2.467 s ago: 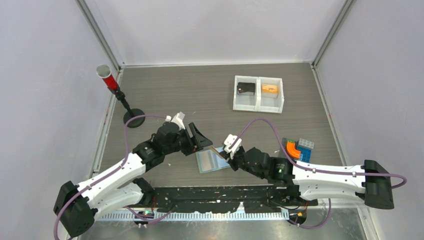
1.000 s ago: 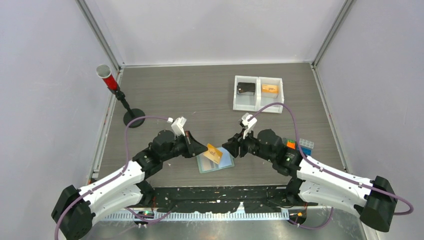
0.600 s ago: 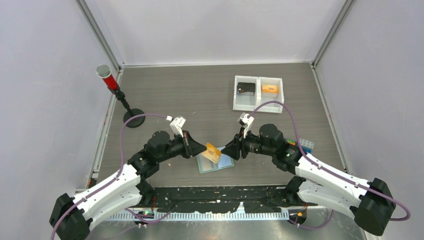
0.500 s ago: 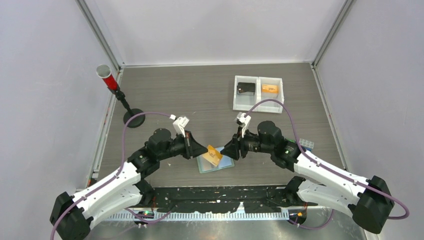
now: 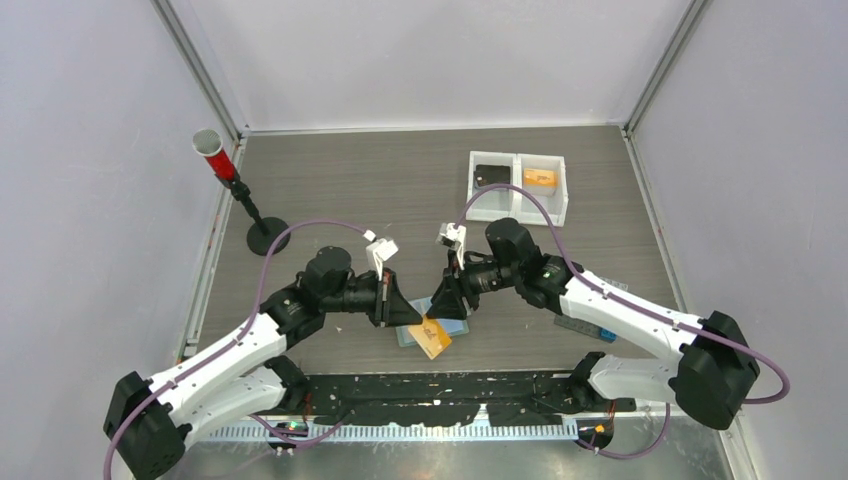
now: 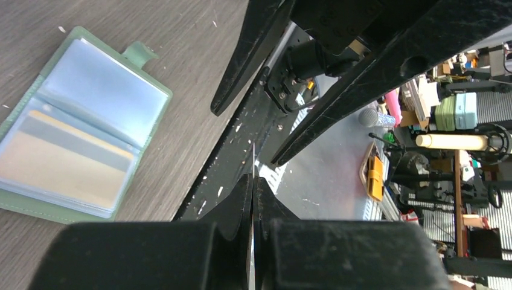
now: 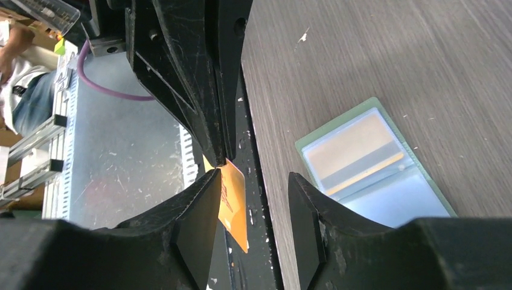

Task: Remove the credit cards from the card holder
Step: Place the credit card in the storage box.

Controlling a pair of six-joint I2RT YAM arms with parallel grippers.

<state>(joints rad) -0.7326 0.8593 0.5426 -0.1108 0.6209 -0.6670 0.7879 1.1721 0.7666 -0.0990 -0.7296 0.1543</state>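
Top external view: both arms meet tip to tip at the near edge of the desk (image 5: 350, 190). The left end effector (image 5: 412, 316) is clamped on the orange-tan credit card (image 5: 434, 338). The card sticks out past the near side of the card holder (image 5: 458, 326), toward the black rail (image 5: 430, 385) along the desk's front.

Right wrist view: the right end effector (image 7: 253, 208) has its jaws apart and straddles the card. The card hangs just beside one finger (image 7: 196, 211), with a clear gap to the other.

The sage-green holder lies open and flat close to the desk's near edge. A tan striped card shows in one pocket and pale blue in the other.

Open desk runs from the holder to the white two-compartment tray (image 5: 517, 186) near the far edge. A red cup on a stand (image 5: 212, 150) sits at the left edge, well apart from both arms.
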